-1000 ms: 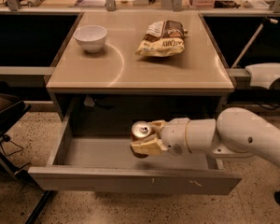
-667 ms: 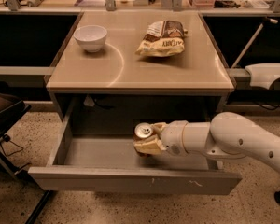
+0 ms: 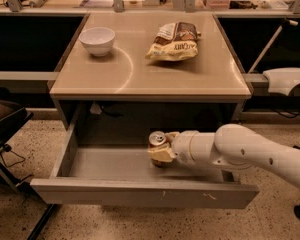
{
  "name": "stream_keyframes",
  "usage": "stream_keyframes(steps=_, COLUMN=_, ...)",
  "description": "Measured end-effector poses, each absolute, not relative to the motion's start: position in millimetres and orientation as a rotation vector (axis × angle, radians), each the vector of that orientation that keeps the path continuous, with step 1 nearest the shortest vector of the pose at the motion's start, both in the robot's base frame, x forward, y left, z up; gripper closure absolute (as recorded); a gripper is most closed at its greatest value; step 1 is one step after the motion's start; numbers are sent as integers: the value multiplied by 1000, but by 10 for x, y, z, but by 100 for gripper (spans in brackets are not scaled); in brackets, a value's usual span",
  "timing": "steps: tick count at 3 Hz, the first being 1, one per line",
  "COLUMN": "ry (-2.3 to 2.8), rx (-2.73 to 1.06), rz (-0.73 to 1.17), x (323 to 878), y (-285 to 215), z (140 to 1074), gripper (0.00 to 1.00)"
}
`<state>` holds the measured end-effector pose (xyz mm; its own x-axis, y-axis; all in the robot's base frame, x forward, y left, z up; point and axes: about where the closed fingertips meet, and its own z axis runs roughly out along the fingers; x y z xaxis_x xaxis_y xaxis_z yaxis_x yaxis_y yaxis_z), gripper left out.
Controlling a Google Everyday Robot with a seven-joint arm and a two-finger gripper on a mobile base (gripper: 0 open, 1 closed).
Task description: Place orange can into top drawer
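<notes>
While gripper point(image 3: 162, 153) holds can point(image 3: 157, 138): jaws clenched on it, can upright
Drawer point(image 3: 140, 194): floor just under jaws; lower to touch, then release

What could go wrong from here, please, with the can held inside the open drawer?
1. The pincer, inside the top drawer, grips the orange can. Whether the can touches the drawer floor is unclear, so releasing now might tip it.
2. The arm reaches in just below the table, so lifting straight up on the way out could bump its front edge.
</notes>
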<state>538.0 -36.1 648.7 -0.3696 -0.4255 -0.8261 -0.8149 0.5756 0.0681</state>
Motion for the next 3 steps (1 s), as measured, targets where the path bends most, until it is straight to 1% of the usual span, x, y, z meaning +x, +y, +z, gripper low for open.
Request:
stream_keyframes(steps=1, ry=2002, rx=-986, rz=604, x=5404, y=-369, z=6480, gripper=81)
stream_keyframes(steps=3, ry=2002, rx=-986, rz=604, x=5404, y=-369, z=6480, gripper=36)
